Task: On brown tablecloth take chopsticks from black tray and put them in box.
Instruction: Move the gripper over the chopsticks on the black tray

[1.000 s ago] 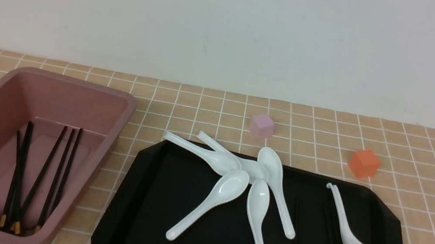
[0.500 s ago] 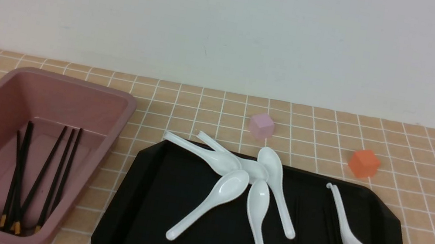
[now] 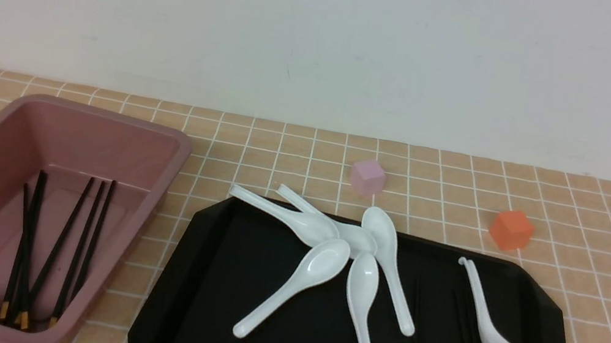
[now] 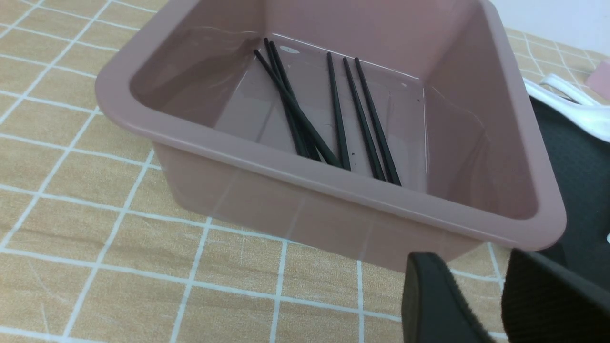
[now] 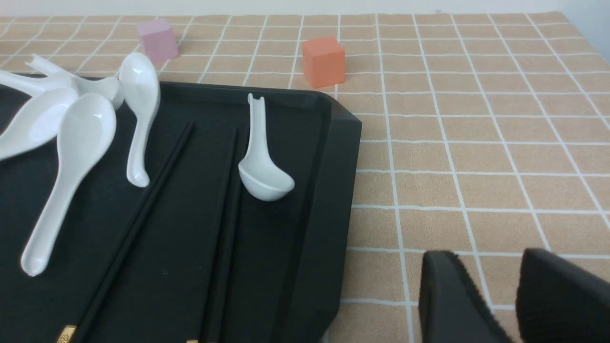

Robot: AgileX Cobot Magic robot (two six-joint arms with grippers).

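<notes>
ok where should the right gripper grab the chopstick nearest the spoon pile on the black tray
Probably mid-shaft, from straight above, the right gripper closing crosswise on the chopstick. It lies flat on the black tray, leaving no room underneath for a side approach, and mid-shaft is clear of the white spoon handle by its far tip.

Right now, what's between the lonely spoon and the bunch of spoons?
Black chopsticks lie on the tray between the lonely spoon and the bunch of spoons; the right wrist view shows them clearest.
</notes>
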